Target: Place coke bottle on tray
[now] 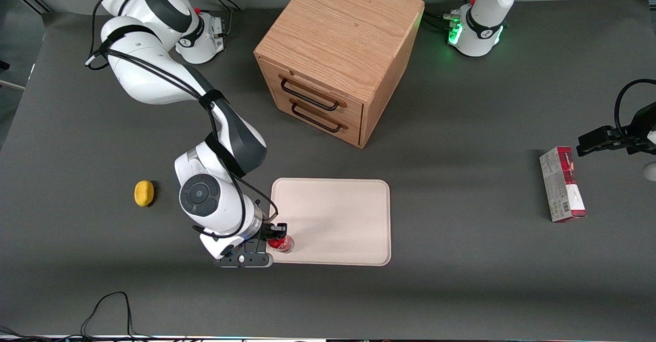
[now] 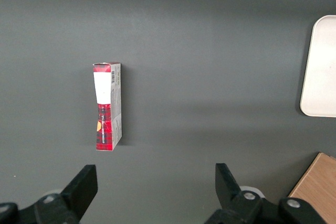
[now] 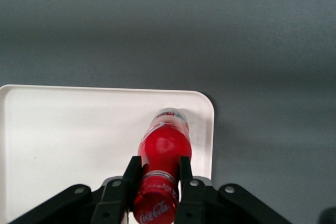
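On the dark worktop (image 1: 461, 290), a yellow lemon-like lump (image 1: 144, 193) is lying toward the working arm's end, well apart from everything else. Next along, the right arm's pincer (image 1: 277, 236) is hanging over the corner of the tray (image 1: 338, 214) that is nearest the front camera and toward the working arm's end, its fingers (image 3: 131, 174) pinching the coke bottle (image 1: 283, 243) just below the cap. In the right wrist view the red bottle (image 3: 164, 150) is sitting between the two black fingers with its clear base down over the cream surface of the tray (image 3: 68, 129), close to the rounded corner and rim; whether the base is touching the tray cannot be told. The rest of the tray is lying bare. Farther from the front camera than the tray, a wooden drawer cabinet (image 1: 338, 49) is standing with two black-handled drawers turned toward the tray. Toward the parked arm's end, a red-and-grey carton (image 1: 562, 184) is lying flat on the worktop, well apart from the tray; the left wrist view is showing the same carton (image 2: 107, 106).
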Action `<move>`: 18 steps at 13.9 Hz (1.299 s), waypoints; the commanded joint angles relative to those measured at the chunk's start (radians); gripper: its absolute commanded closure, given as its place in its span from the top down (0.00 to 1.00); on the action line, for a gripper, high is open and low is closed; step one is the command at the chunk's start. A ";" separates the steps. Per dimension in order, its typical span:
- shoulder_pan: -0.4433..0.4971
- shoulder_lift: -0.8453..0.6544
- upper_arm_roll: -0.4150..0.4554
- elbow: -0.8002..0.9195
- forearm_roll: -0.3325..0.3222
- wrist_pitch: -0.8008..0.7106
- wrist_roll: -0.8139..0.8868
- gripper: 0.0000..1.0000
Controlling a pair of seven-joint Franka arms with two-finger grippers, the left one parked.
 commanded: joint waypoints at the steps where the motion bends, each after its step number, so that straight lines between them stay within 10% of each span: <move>1: 0.000 0.012 -0.001 -0.002 -0.027 0.034 -0.006 0.19; 5: 0.002 0.009 -0.034 -0.053 -0.058 0.084 -0.001 1.00; 11: 0.008 -0.199 -0.083 -0.256 -0.055 0.075 -0.004 1.00; 18: -0.023 -0.676 -0.345 -0.600 0.340 -0.093 -0.206 1.00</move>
